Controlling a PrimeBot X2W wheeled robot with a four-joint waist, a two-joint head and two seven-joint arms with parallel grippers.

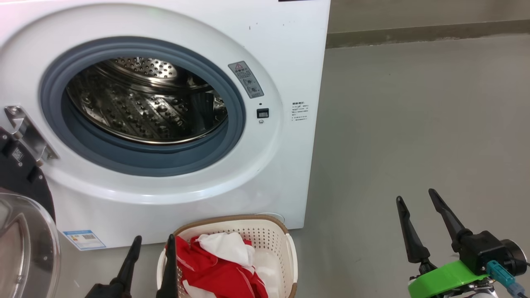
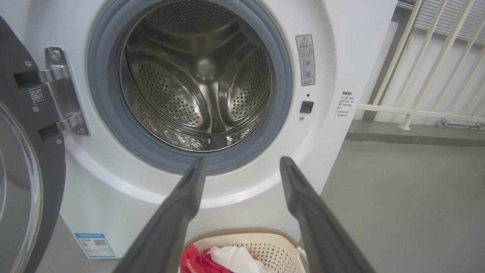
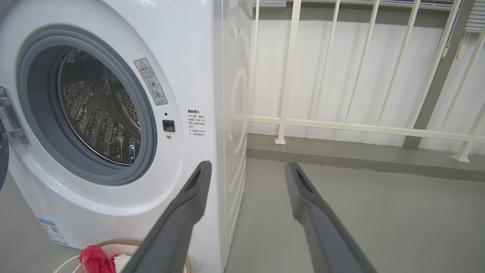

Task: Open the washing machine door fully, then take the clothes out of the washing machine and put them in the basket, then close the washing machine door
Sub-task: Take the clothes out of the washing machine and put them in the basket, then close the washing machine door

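Leftmost, washing machine door: swung open on its hinge, glass bowl facing out; washing machine: white, grey-ringed opening, steel drum exposed; left gripper: fingers spread, holding nothing, at the left edge of the basket; basket: on the floor, just before the machine; clothes: red and white, heaped in the basket; right gripper: fingers spread, holding nothing, well apart from the basket.

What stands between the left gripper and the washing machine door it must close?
Nothing visible does. The open left gripper hangs by the basket's left rim; the washing machine door stands open to its left, only floor between.
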